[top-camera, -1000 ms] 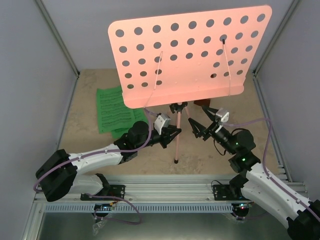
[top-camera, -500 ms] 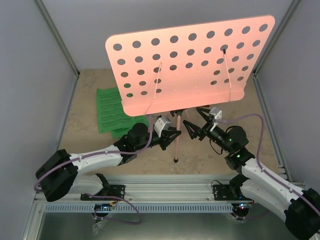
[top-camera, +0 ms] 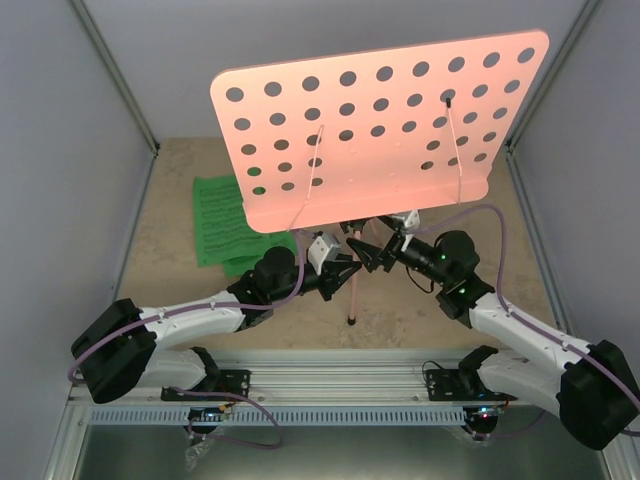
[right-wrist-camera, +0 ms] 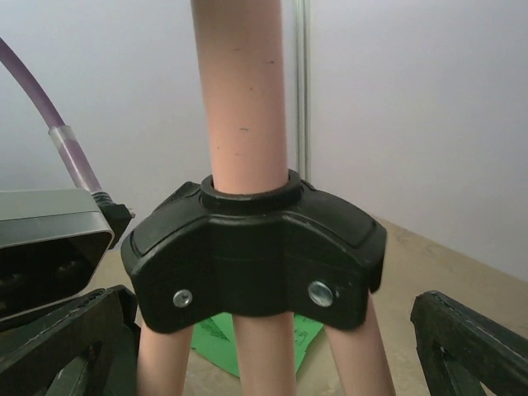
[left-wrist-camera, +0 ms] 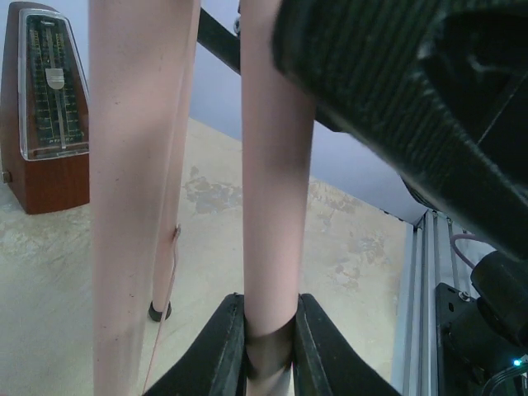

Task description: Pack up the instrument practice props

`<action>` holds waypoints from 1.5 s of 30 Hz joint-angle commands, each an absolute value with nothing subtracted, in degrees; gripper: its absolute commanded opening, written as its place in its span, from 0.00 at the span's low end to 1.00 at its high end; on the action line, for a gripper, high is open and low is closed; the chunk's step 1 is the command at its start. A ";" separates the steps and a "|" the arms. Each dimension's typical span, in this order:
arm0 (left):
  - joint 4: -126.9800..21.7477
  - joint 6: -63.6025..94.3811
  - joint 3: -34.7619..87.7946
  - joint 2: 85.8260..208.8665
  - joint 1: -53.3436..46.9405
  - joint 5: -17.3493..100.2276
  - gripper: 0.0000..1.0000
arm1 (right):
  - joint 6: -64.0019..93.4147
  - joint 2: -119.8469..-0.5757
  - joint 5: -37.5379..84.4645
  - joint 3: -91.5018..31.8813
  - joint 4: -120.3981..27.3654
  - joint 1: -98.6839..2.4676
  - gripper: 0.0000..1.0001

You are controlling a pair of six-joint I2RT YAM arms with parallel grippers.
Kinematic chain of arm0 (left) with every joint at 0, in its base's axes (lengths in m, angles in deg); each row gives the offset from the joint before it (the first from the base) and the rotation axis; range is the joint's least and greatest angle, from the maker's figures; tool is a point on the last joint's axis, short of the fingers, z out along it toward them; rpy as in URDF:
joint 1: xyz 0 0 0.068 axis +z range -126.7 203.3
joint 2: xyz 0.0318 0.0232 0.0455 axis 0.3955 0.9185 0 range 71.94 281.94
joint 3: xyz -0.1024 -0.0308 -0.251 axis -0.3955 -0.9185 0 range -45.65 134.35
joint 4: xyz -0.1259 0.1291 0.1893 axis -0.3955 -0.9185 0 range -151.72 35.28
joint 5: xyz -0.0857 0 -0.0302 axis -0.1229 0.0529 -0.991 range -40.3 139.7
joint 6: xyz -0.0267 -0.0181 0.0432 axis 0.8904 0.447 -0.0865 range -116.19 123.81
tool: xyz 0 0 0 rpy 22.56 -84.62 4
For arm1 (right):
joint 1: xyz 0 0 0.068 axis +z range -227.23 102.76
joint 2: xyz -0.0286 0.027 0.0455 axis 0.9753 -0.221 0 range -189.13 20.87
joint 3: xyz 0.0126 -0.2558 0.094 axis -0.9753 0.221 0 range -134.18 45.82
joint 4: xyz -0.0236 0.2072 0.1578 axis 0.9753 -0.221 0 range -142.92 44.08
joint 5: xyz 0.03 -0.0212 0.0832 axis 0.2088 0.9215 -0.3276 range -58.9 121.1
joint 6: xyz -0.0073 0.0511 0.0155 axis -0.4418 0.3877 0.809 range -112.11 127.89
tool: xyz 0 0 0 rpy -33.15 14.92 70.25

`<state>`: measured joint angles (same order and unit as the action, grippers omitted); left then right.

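Observation:
The pink music stand [top-camera: 380,130] stands upright mid-table, and its hole-punched desk hides much of the floor behind it. My left gripper [top-camera: 345,272] [left-wrist-camera: 271,322] is shut on one pink tripod leg [left-wrist-camera: 276,165]. My right gripper [top-camera: 370,250] [right-wrist-camera: 264,355] is open, one finger on either side of the black tripod hub [right-wrist-camera: 256,256] without touching it. The green sheet-music pages [top-camera: 225,225] [right-wrist-camera: 214,342] lie flat at the left. The brown pyramid metronome [left-wrist-camera: 45,107] stands beyond the legs; in the top view the desk hides it.
Grey enclosure walls [top-camera: 60,150] close in the left, right and back. An aluminium rail [top-camera: 330,385] runs along the near edge. The front leg's foot [top-camera: 351,321] rests on the tan floor between the arms. Purple cables [top-camera: 500,225] loop over both arms.
The right gripper has swung left to the tripod hub and opened wider. The stand's desk has shifted slightly. The left gripper has stayed shut on the leg.

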<state>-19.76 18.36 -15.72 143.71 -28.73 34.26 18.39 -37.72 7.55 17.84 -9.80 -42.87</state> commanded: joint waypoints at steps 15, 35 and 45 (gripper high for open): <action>-17.02 13.61 -12.38 143.56 -30.03 33.99 0.00 | 10.96 -44.53 8.15 12.10 -11.91 -40.42 0.77; -14.35 15.20 -11.38 144.93 -31.91 33.56 0.00 | 12.85 -39.83 12.41 14.83 -10.72 -39.35 0.66; -11.96 16.78 -12.08 146.45 -33.82 33.55 0.00 | 13.33 -43.77 14.60 14.93 -7.04 -39.29 0.70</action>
